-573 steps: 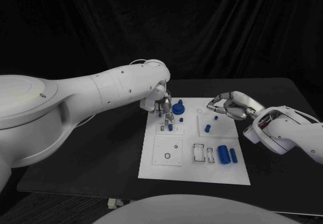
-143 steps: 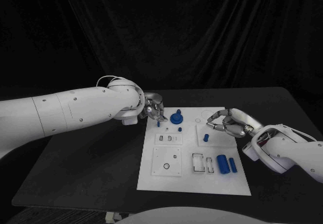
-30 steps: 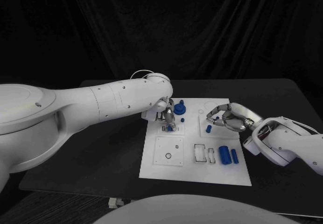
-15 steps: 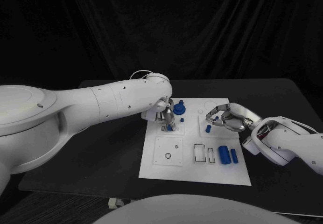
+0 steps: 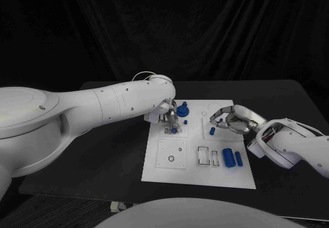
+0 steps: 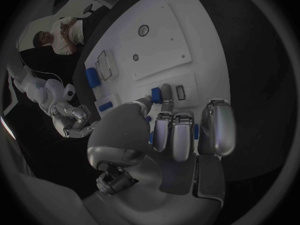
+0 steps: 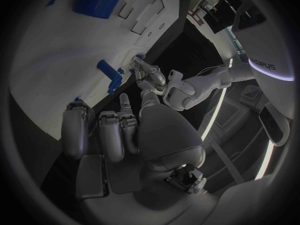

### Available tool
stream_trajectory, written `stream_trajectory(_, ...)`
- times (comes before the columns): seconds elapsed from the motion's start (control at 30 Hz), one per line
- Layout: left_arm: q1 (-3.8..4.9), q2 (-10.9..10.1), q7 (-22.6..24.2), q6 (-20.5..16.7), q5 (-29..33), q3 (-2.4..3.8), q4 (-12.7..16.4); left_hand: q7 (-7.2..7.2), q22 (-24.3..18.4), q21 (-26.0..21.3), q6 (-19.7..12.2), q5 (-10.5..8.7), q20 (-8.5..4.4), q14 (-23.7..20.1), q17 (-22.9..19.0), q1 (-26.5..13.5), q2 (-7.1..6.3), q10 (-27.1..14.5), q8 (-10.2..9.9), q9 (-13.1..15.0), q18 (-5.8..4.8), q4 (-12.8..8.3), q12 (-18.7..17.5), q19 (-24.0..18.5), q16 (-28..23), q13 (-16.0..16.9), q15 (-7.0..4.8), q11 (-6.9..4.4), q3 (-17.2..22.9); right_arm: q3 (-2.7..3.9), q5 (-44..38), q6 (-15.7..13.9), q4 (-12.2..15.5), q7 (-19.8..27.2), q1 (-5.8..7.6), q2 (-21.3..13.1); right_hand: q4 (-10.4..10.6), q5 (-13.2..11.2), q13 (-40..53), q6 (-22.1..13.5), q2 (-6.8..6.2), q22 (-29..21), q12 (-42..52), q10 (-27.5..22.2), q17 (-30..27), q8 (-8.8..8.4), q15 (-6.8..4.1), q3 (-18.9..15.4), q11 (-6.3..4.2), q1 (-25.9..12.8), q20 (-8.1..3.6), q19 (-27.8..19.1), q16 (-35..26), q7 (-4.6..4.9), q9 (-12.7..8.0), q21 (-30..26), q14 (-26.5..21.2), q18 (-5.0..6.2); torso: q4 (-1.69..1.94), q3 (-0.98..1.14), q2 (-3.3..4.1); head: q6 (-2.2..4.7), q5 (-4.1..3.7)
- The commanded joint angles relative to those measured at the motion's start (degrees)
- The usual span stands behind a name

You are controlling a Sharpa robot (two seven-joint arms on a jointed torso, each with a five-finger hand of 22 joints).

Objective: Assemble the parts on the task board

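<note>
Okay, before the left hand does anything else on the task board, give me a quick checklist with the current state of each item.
1. Left hand over the task board: ok; its fingers are down at the small slots in the board's far-left part.
2. Small blue part at the left hand's fingertips: ok, it is being let go there.
3. Part seated fully in its slot: cannot tell; the fingers hide it.
4. Right hand clear of the left hand: ok; it hovers over the board's far-right part, fingers curled, holding nothing visible.
5. Blue peg below the right hand: ok, stands on the board.
6. Two blue cylinders: ok, lying untouched at the near right.
</note>
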Motion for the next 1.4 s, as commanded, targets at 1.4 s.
stream_trajectory(1.4,-0.15,-4.68,2.48,-9.54,0.14,-0.08,6.72,-0.38,11.06,0.38,1.70,-2.72,-0.14,6.05,15.10,-6.35,0.00,4.63,0.06,1.71,0.43,-0.25,0.57,1.06,0.15,13.14,-0.17,-0.23,-11.23,0.03,-0.12,1.12,-0.46,-0.85,-0.11,-0.05,0.03,0.38,3.61,-0.27,0.00,10.95,-0.37,6.25,15.10,-0.52,-0.24,0.53,-0.21,0.91,0.08,-0.58,0.15,0.44,-0.14,-0.43,5.98,0.84,0.00,0.00,-0.12,0.00,-0.31)
